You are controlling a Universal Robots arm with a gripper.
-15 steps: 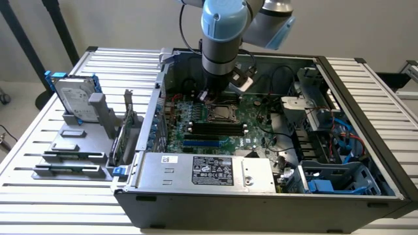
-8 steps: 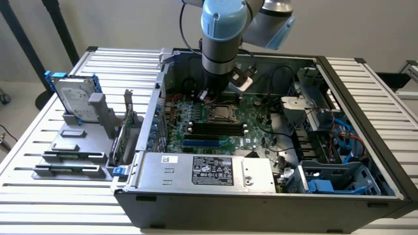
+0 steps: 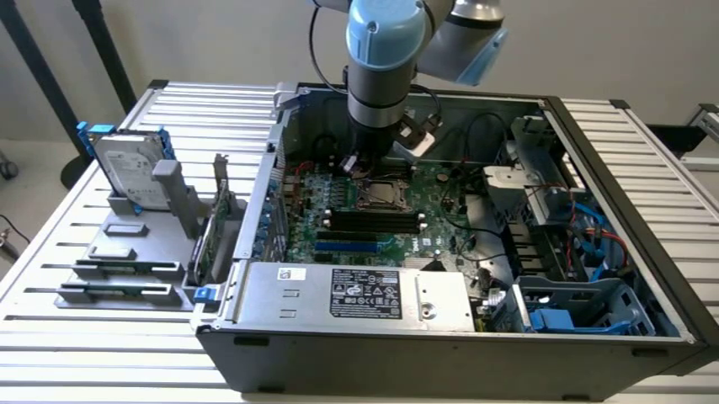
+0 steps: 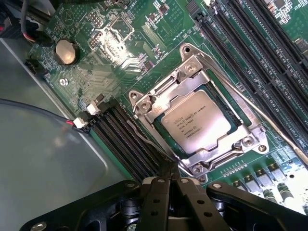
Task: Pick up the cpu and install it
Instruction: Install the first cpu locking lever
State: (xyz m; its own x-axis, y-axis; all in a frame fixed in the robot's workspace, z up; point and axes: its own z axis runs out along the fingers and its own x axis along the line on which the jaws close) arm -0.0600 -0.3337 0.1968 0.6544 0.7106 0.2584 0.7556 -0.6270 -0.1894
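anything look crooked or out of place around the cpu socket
Nothing stands out. The cpu lies flat and square inside the socket frame on the motherboard, with no visible tilt or damage. The gripper sits just beside the socket.

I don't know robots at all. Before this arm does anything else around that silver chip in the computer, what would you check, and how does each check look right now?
1. Chip in its place: ok. The cpu lies flat inside the metal socket frame on the motherboard.
2. Chip free of the claw: ok. The claw sits apart from the chip, beside the socket's edge, holding nothing.
3. Claw fingers: ok. They are closed together.
4. Socket frame latched down: cannot tell.
5. Arm inside the computer case: ok. It hangs over the socket, clear of the walls.
6. Nearby cables: cannot tell whether they touch the arm.
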